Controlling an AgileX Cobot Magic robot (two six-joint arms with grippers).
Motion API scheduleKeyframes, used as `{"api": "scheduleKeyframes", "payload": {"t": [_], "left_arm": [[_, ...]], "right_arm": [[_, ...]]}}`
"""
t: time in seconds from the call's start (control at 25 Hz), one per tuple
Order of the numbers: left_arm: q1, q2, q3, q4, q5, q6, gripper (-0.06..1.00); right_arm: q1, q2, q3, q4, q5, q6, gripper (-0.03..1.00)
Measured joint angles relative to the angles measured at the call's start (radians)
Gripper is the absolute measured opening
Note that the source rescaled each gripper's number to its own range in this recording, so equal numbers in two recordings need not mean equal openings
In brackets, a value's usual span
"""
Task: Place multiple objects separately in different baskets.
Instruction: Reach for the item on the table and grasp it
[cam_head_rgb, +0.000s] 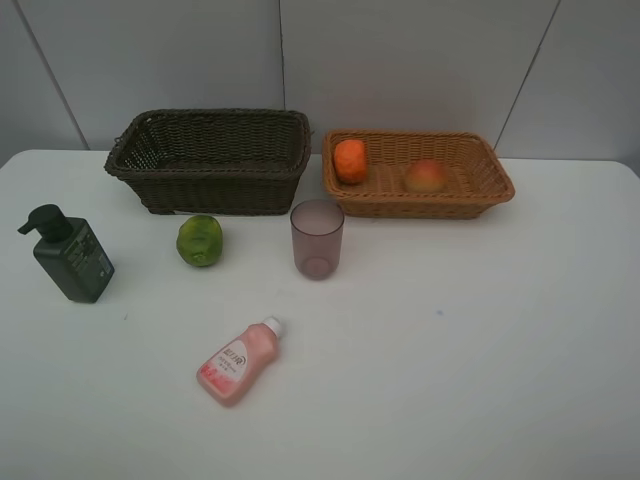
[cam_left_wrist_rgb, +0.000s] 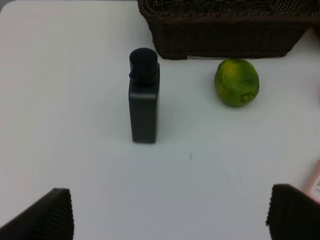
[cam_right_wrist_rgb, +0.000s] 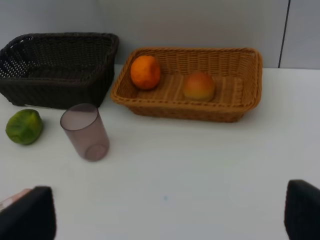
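The orange tangerine (cam_head_rgb: 350, 160) and red-yellow peach (cam_head_rgb: 426, 176) lie in the light tan basket (cam_head_rgb: 480, 196). The dark brown basket (cam_head_rgb: 215, 190) holds nothing that I can see. On the table stand the dark green pump bottle (cam_head_rgb: 70, 256), the green citrus (cam_head_rgb: 200, 240) and the mauve cup (cam_head_rgb: 317, 238). The pink bottle (cam_head_rgb: 239, 361) lies on its side. My left gripper (cam_left_wrist_rgb: 170, 220) is open, above the table short of the pump bottle (cam_left_wrist_rgb: 144, 100) and citrus (cam_left_wrist_rgb: 237, 82). My right gripper (cam_right_wrist_rgb: 165, 215) is open, short of the cup (cam_right_wrist_rgb: 86, 131). Neither gripper shows in the exterior view.
The white table (cam_head_rgb: 480, 340) meets a grey panelled wall (cam_head_rgb: 400, 60) just behind the baskets. The two baskets stand side by side at the back, nearly touching.
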Motion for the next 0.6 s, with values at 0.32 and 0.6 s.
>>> {"api": "scheduleKeyframes", "payload": {"t": [0.32, 0.6], "left_arm": [[0.0, 0.0, 0.0, 0.0, 0.0, 0.0, 1.0], [0.0, 0.0, 0.0, 0.0, 0.0, 0.0, 1.0]], "right_arm": [[0.011, -0.071, 0.155, -0.034, -0.133, -0.073, 0.97], [0.011, -0.071, 0.216, -0.029, -0.152, -0.073, 0.97]]}}
